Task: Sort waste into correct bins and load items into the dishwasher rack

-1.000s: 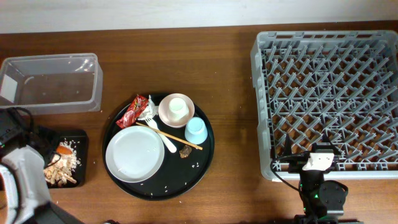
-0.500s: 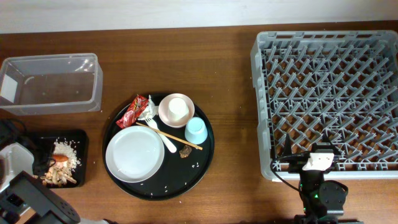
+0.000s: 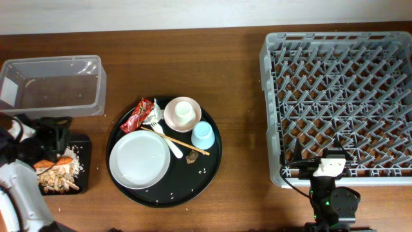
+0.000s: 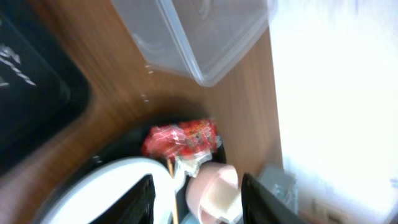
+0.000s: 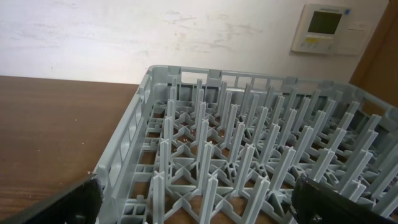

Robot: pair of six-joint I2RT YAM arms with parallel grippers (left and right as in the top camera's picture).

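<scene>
red wrapper (image 3: pixel 136 115) sits at the upper left of the round black tray (image 3: pixel 215 161), crumpled paper (image 3: pixel 152 115) touching it, pinkish bowl (image 3: pixel 174 119) beside that. white plate (image 3: pixel 139 160) fills the tray's left, blue cup (image 3: pixel 202 135) its right, chopsticks (image 3: pixel 175 140) between. left of the tray, left gripper (image 4: pixel 198 202) hovers over the shallow black bin (image 3: pixel 84 145), jaws apart, empty. far right, right gripper (image 5: pixel 199 208) faces the grey rack (image 3: pixel 341 103), jaws wide.
</scene>
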